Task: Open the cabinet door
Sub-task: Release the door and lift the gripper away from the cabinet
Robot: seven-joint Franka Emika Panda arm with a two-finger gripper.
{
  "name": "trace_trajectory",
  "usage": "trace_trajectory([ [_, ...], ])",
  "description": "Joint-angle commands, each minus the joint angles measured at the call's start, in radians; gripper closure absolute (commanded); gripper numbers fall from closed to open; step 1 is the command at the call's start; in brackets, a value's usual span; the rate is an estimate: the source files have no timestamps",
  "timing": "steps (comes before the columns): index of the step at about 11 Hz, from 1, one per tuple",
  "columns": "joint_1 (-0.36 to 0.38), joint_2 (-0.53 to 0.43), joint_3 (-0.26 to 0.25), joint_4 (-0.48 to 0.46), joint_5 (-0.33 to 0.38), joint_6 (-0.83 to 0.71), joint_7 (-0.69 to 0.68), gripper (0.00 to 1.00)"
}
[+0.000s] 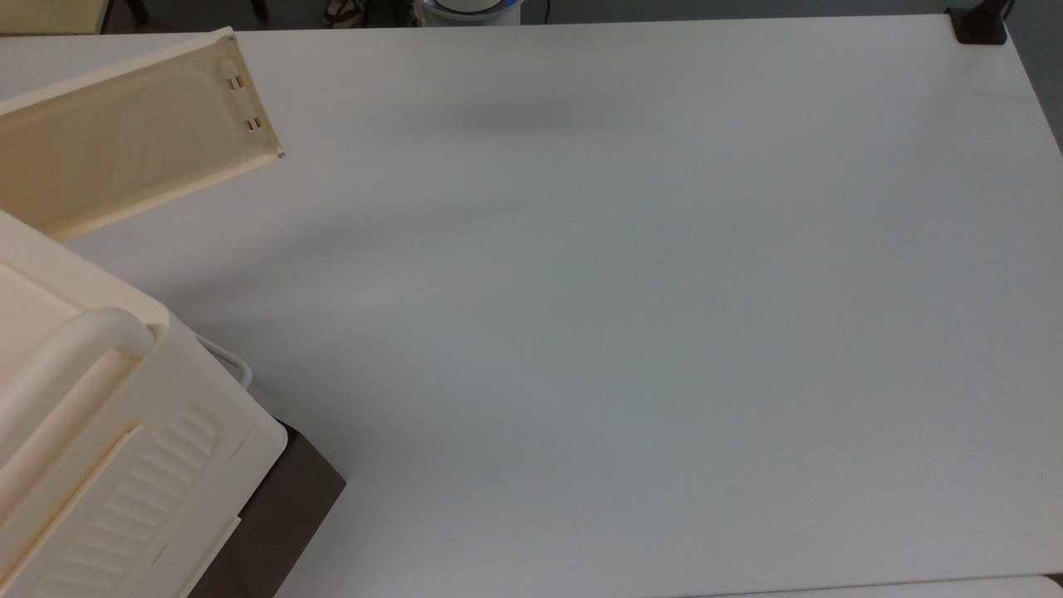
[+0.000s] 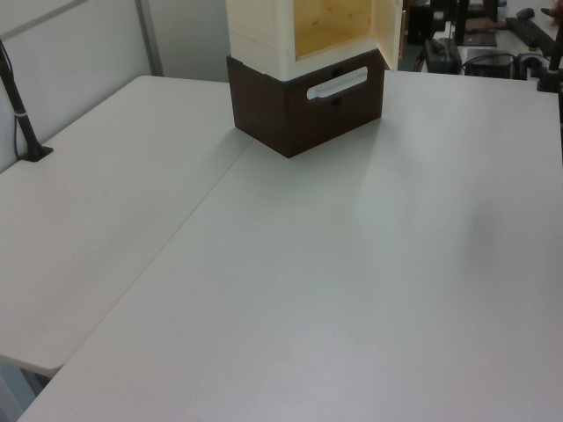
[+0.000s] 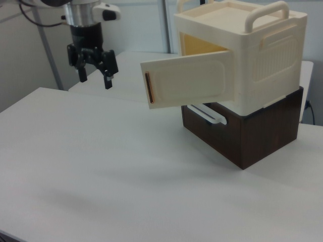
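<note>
The cream cabinet (image 3: pixel 252 55) stands on its dark brown base (image 3: pixel 247 131) with a thick bar handle (image 1: pixel 50 374) on top. Its cabinet door (image 3: pixel 186 80) is swung wide, showing the yellow inside (image 2: pixel 330 22). The door's inner face (image 1: pixel 141 124) has a recessed panel and a latch strip with orange-brown slots. My gripper (image 3: pixel 94 81) hangs open above the table, off to the right view's left of the door's free edge and apart from it, with nothing between its fingers (image 3: pixel 107 83).
The white table (image 1: pixel 623 332) spreads wide in front of the cabinet. A white drawer handle (image 2: pixel 337 83) sits on the brown base. A black clamp (image 1: pixel 980 25) holds the top view's far right corner, and a black post (image 2: pixel 22 123) stands at the left view's left.
</note>
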Motion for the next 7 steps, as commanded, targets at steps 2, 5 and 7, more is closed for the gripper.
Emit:
trace_trajectory([
  [2, 0.072, 0.0, -0.003, -0.053, -0.045, 0.052, -0.01, 0.0],
  [5, 0.07, 0.006, -0.006, -0.052, -0.037, 0.052, 0.003, 0.0],
  [7, 0.053, 0.029, -0.018, -0.04, -0.036, 0.071, 0.016, 0.0],
])
